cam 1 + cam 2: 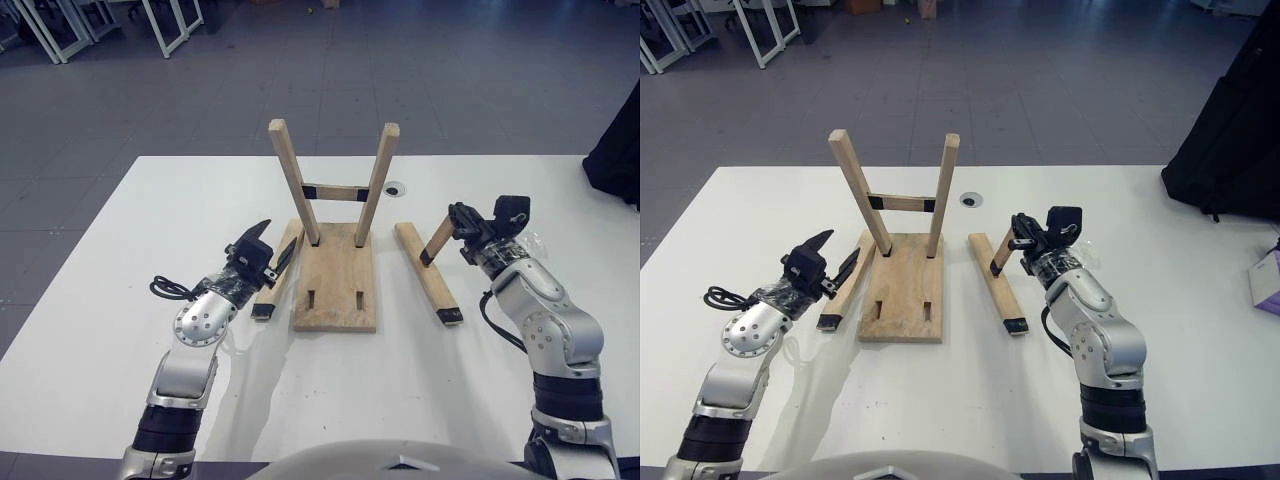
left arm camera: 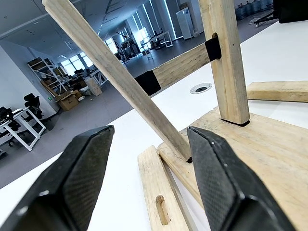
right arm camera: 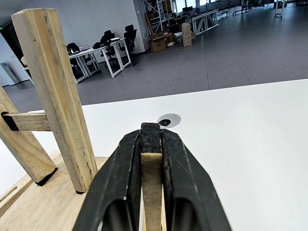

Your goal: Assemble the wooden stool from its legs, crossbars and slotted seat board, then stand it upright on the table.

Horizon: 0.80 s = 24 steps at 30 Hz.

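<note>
The slotted seat board (image 1: 335, 285) lies flat mid-table. Two legs (image 1: 296, 180) stand slanted in its far slots, joined by a crossbar (image 1: 336, 192). A loose leg (image 1: 276, 270) lies along the board's left side, and another loose leg (image 1: 428, 272) lies to its right. My left gripper (image 1: 272, 245) is open just above the left loose leg (image 2: 156, 192), its pads (image 2: 84, 178) spread wide. My right gripper (image 1: 462, 222) is shut on a short crossbar (image 1: 438, 240), which tilts down so that its black lower end meets the right loose leg. In the right wrist view the fingers (image 3: 122, 173) clamp that crossbar (image 3: 151, 168).
A round cable hole (image 1: 394, 187) sits in the table behind the stool parts. A black cable (image 1: 165, 288) loops beside my left forearm. A dark bag (image 1: 1230, 130) stands off the table's right edge, and a purple box (image 1: 1268, 280) lies at the far right.
</note>
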Available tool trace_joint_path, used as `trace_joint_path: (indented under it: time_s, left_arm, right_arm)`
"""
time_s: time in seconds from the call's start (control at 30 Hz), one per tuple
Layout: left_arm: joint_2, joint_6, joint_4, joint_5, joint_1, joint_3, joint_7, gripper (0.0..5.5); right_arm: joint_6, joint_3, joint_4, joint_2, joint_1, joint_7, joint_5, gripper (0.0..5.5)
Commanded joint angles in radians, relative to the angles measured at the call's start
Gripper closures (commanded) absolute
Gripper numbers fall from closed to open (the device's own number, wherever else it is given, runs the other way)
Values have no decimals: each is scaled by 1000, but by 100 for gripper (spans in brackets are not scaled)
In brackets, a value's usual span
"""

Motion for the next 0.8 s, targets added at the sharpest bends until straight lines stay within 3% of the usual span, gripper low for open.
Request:
trace_joint_path:
  time_s: [0.03, 0.8]
  left_arm:
    - [-2, -8, 12, 18, -19, -6, 5, 271]
    - [-3, -12, 23, 22, -20, -7, -13, 271]
  right_arm:
    - [-27, 21, 39, 7, -10, 29, -48, 510]
    - [-27, 76, 71, 10, 39, 96, -179, 510]
